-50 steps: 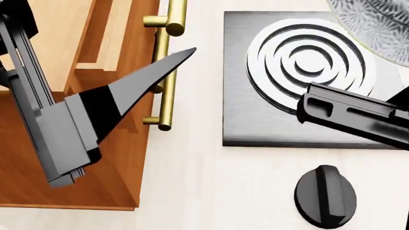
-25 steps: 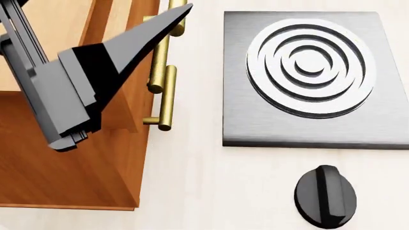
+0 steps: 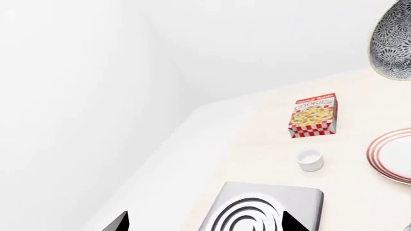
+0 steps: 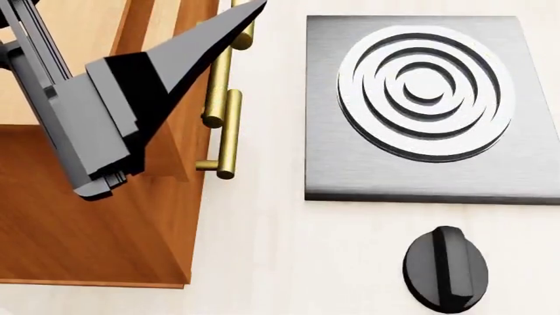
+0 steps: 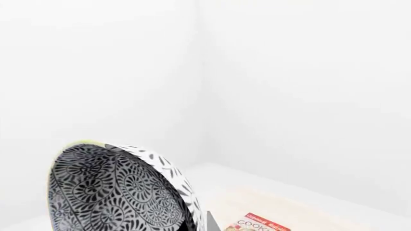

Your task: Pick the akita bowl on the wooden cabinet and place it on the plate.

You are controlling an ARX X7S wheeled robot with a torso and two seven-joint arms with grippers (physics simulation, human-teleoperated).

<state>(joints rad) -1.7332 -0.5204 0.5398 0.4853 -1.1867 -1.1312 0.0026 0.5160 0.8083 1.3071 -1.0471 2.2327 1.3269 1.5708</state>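
Head view: wooden cabinet (image 4: pixel 88 223) with brass bar handles (image 4: pixel 225 131) at the table's (image 4: pixel 289 262) left side; steel burner plate (image 4: pixel 420 105) with raised rings, black knob (image 4: pixel 446 268) near it. Left tool (image 4: pixel 166 72) hung over the cabinet's edge, only one finger clear; opening could not be told.

Left wrist view only: plate (image 3: pixel 393 155), red-ringed, on the table; small white cup (image 3: pixel 309 160) beside it; cookie box (image 3: pixel 313 115) upright farther back; akita bowl (image 3: pixel 393 44) aloft, partly cut off.

Right wrist view only: the bowl (image 5: pixel 115 190) tilted, patterned inside showing, held at its rim by the right tool, fingers mostly hidden.
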